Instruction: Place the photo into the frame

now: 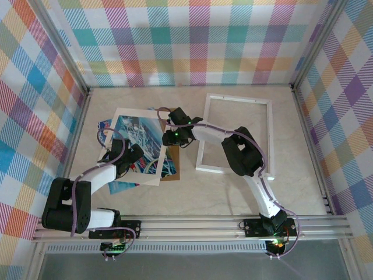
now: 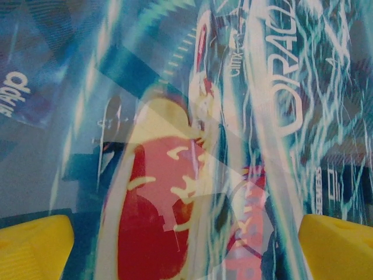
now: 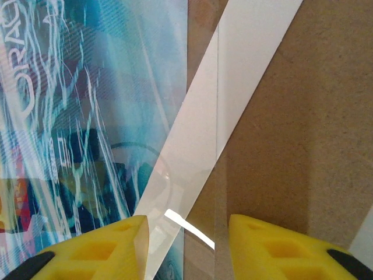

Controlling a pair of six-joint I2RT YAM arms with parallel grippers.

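The photo (image 1: pixel 137 137), blue and teal with white streaks and red patches, lies flat at the left of the table under a cream mat border (image 1: pixel 140 112). The white frame (image 1: pixel 238 98) lies flat to the right, apart from it. My left gripper (image 1: pixel 133 158) hovers low over the photo's near part. In the left wrist view its yellow fingertips (image 2: pixel 35 242) stand wide apart, open (image 2: pixel 186 245), over a red patch of the photo (image 2: pixel 157 175). My right gripper (image 1: pixel 173 135) is over the photo's right edge. It is open (image 3: pixel 187 245), straddling the mat strip (image 3: pixel 221 105) and a clear sheet's edge.
A brown backing board (image 1: pixel 170 174) sticks out under the photo's right side and shows beside the mat strip in the right wrist view (image 3: pixel 303 128). Plaid walls close in the table on three sides. Bare tabletop lies near the front between the arms.
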